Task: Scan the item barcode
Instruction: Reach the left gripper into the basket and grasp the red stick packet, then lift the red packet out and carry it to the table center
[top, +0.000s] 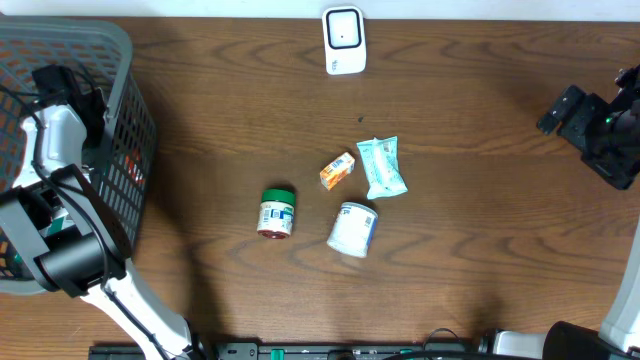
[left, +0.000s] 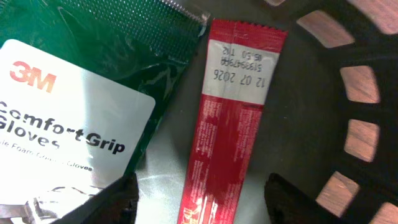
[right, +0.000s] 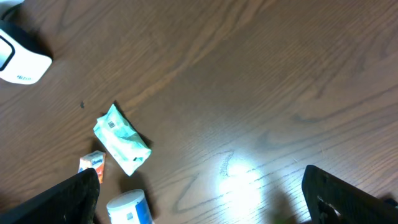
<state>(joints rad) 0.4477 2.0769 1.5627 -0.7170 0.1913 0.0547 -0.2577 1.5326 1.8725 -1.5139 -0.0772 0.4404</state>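
Red foil stick sachet (left: 227, 124) with a printed date lies on the floor of the grey slotted plastic basket (left: 323, 93), directly between the left gripper's (left: 202, 193) parted fingers, neither touching it. A green 3M glove packet (left: 106, 43) lies just beside the sachet, below one fingertip. The right gripper (right: 211, 199) hangs spread wide over the brown wooden table (right: 261, 74).

Red sachet (left: 227, 124) flat in basket (left: 311, 93), date code up; white scanner (top: 343, 38) on table (top: 470, 250).
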